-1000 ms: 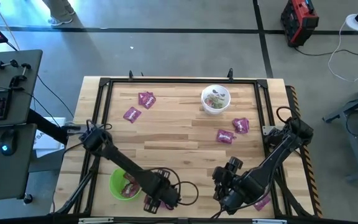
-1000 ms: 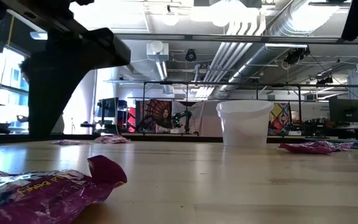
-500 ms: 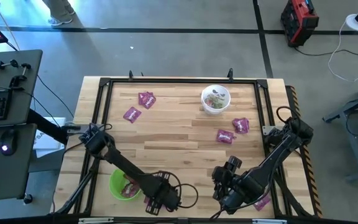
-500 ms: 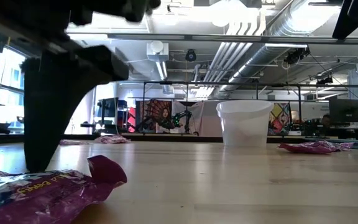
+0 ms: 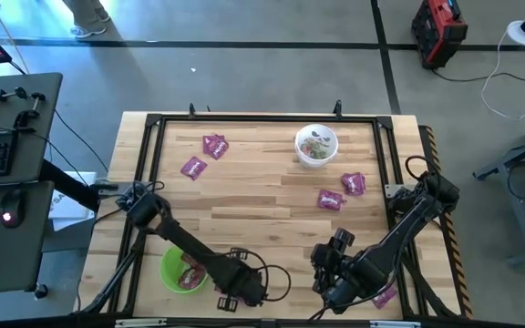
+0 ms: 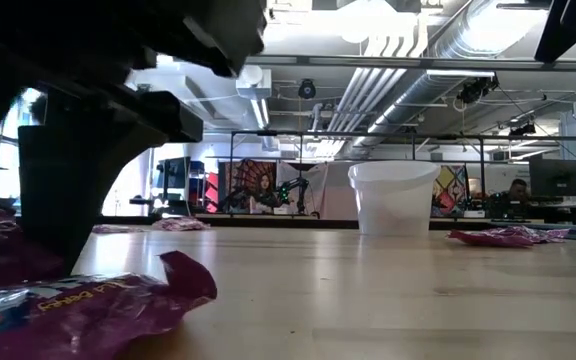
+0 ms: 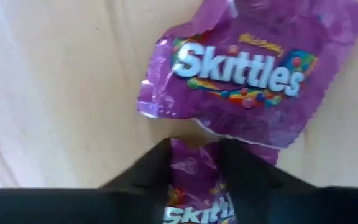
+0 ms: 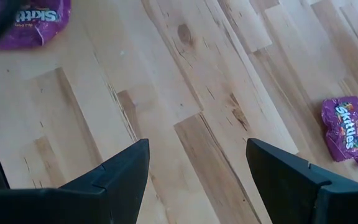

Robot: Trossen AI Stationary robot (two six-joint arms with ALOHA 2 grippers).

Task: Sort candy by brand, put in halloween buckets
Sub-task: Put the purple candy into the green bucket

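Two purple Skittles packets lie by the table's near edge. My left gripper (image 5: pixel 233 293) stands over the nearer packet (image 7: pixel 194 186) and is closing on it. The second packet (image 7: pixel 247 68) lies flat just beyond. The lime green bucket (image 5: pixel 182 271) beside the gripper holds purple packets. The white bucket (image 5: pixel 317 146) at the far side holds small sweets. My right gripper (image 5: pixel 335 271) hangs open above bare wood at the near right. My left gripper is closing its two fingers around the purple packet's wrapper (image 7: pixel 194 165), coming from above and pointing down. The packet lies on the table (image 6: pixel 78 315), and its crumpled free end (image 6: pixel 190 282) curls up a little off the wood.
More purple packets lie at the far left (image 5: pixel 215 144) (image 5: pixel 193 168), at the right (image 5: pixel 331 199) (image 5: pixel 353 183) and by the near right corner (image 5: pixel 386 296). A black frame (image 5: pixel 153 123) rims the table. The middle of the table is bare wood.
My left gripper has sunk onto the packet at the near edge and its fingers are drawing together on it. The packet's crumpled free end has shifted a little along the table; the packet stays on the wood.
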